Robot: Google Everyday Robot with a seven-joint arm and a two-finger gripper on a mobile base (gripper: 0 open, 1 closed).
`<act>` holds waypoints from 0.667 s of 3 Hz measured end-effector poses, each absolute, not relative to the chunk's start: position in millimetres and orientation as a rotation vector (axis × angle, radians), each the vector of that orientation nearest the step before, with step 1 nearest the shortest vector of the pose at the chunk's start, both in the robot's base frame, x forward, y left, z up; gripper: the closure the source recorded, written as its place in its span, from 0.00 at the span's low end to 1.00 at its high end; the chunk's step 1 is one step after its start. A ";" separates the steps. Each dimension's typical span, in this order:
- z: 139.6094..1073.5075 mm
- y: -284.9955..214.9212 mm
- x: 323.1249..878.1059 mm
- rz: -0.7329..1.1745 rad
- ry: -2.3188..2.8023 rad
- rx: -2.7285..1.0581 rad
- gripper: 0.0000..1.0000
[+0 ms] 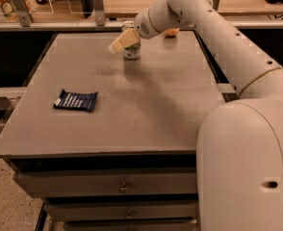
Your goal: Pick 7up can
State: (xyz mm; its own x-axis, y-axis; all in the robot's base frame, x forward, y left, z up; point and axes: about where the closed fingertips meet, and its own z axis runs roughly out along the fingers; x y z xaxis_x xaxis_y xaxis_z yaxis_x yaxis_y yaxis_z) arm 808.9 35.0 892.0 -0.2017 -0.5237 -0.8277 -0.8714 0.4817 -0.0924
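The 7up can (132, 51) stands upright at the far middle of the grey table (146, 109), with a silver top and a white and green label. My gripper (122, 42) is at the can, its cream tip lying across the can's upper front and left side, hiding part of the label. My white arm reaches in from the right, over the table's far right corner.
A flat dark-blue snack packet (76, 100) lies on the left side of the table. A round orange fruit (171, 32) sits at the far edge, just behind my wrist. Drawers run under the table's front edge. A rail and glass panels stand behind the table.
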 end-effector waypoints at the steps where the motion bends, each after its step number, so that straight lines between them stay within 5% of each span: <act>1: 878.7 40.9 825.4 0.523 1.901 -1.168 0.16; 2: 870.9 44.0 835.1 0.531 1.920 -1.169 0.40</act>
State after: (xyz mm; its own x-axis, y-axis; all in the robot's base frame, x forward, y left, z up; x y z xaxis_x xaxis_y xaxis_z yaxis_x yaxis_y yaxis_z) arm 835.1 44.0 870.9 -0.2444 -0.5342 -0.8092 -0.8741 0.4827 -0.0546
